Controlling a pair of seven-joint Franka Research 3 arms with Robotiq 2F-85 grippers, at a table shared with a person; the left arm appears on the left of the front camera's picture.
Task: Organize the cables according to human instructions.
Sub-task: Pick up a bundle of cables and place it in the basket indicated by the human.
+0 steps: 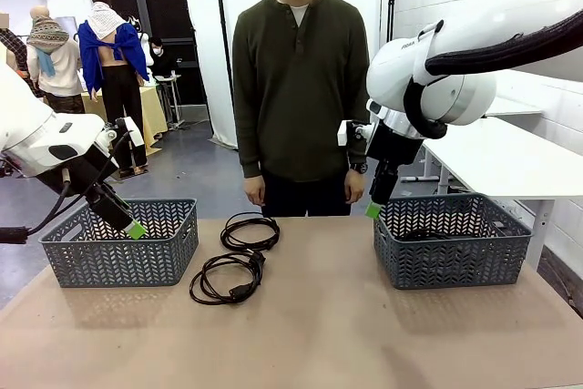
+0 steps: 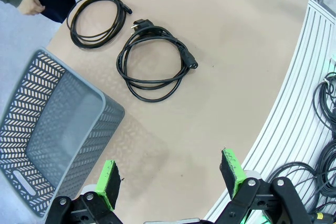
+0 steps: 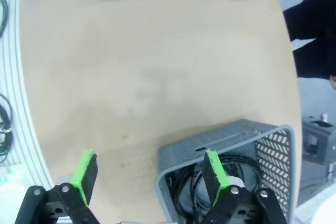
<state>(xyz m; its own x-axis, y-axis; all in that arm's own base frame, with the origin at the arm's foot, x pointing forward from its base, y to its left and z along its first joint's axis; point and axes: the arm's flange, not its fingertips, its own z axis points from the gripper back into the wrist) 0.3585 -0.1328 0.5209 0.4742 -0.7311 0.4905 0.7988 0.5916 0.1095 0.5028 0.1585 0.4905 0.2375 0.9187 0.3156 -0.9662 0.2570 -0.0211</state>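
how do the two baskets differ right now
The left basket is empty; the right basket holds coiled black cable. The left basket stands at the left end of the table, the right basket at its right end. Both are grey and rectangular, with herringbone openwork walls.

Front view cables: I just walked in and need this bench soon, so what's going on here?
One coiled black cable and a nearer coiled black cable lie loose on the tan table between two grey plastic baskets. The right basket already holds black cord; the left basket looks empty. The left gripper and right gripper are open and hold nothing. The person stands opposite, hands down.
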